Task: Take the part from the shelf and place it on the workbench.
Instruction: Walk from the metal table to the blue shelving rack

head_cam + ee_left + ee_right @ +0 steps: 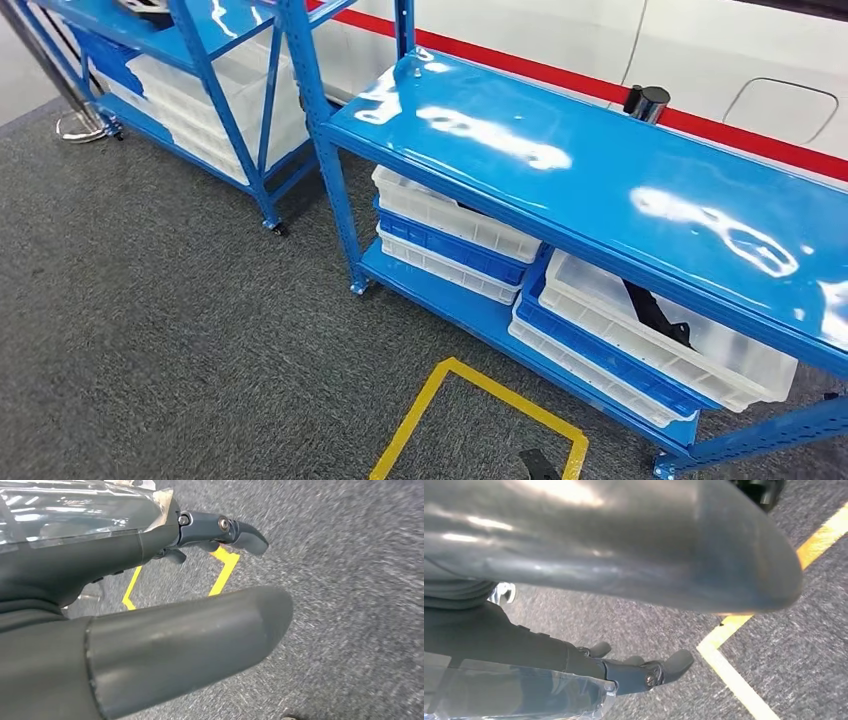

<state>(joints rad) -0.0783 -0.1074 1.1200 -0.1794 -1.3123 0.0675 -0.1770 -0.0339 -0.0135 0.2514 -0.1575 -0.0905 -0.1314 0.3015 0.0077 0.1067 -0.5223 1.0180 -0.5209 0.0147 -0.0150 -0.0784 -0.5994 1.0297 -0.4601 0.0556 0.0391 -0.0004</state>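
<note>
A black part [655, 312] lies in the top white bin [720, 365] of a stack on the lower level of the blue shelf [560, 150], at the right in the head view. A dark cylinder [647, 102] stands at the back of the shelf's glossy top. My left hand [100, 565] hangs over the grey carpet, its fingers [235, 530] stretched out and apart from the thumb, holding nothing. My right hand [524, 645] hangs the same way, with its fingers [654, 672] extended and nothing in them.
A second stack of white and blue bins [450, 235] sits on the lower level further left. Another blue shelf [210, 70] with bins stands at the far left beside a metal stand base [82, 124]. A yellow tape square [480, 420] marks the carpet before the shelf.
</note>
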